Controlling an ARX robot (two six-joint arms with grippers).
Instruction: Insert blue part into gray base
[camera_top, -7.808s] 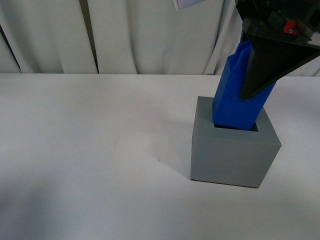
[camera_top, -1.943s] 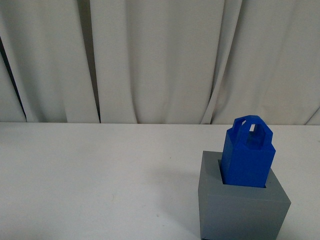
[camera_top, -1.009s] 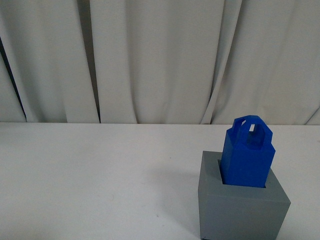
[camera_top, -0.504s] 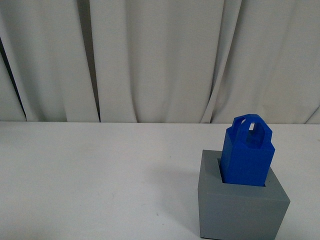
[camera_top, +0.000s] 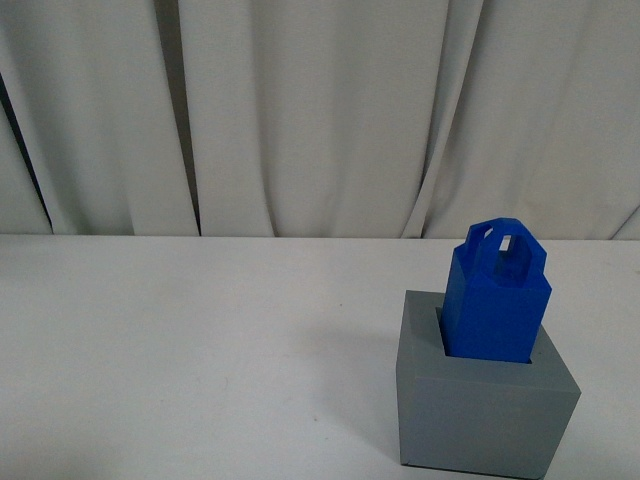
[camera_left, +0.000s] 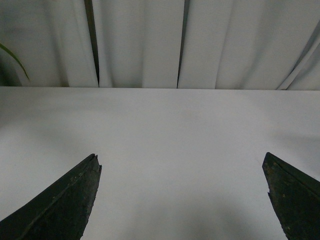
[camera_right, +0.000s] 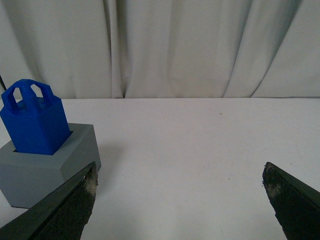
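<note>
You see the blue part (camera_top: 497, 295) standing upright in the square recess of the gray base (camera_top: 482, 405), on the right side of the white tabletop (camera_top: 200, 340); its looped handle is on top. Nothing holds it. Your right end effector (camera_right: 182, 197) is wide apart and empty, with the base just beside one fingertip. Your left end effector (camera_left: 182, 197) is also spread apart, over bare tabletop. White curtains (camera_top: 300, 110) hang behind.
</note>
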